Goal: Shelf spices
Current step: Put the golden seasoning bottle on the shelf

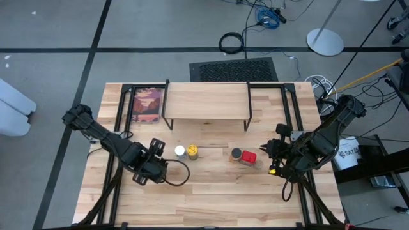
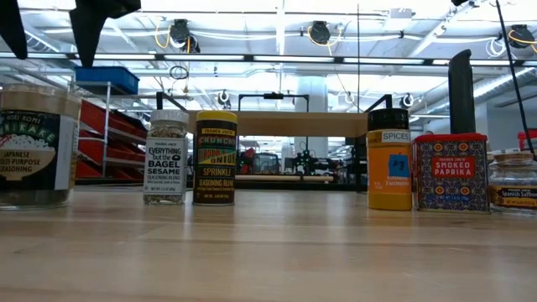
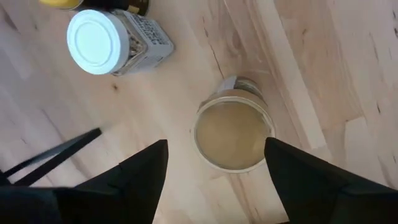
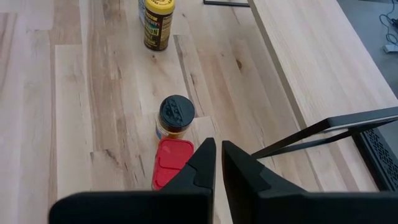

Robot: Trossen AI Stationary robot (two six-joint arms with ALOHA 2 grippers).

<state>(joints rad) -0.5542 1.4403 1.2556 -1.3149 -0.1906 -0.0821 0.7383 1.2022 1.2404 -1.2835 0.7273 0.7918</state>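
The tan jar (image 3: 233,134) stands upright on its base on the table (image 1: 211,191); in the low view it shows at the left (image 2: 33,147). My left gripper (image 3: 216,142) hangs open above it, pointing down, one finger to each side of the lid and apart from it. The white-lidded jar (image 1: 180,151) and the yellow-lidded jar (image 1: 192,152) stand beside it. The dark-lidded orange jar (image 4: 176,115) and the red box (image 4: 171,163) stand under my shut right gripper (image 4: 219,146), which touches neither. The shelf (image 1: 208,101) stands bare at the table's far side.
A reddish picture in a black frame (image 1: 148,105) lies left of the shelf. A small cork-lidded jar (image 2: 513,180) stands right of the red box (image 2: 450,172). Bare wood lies along the table's near edge.
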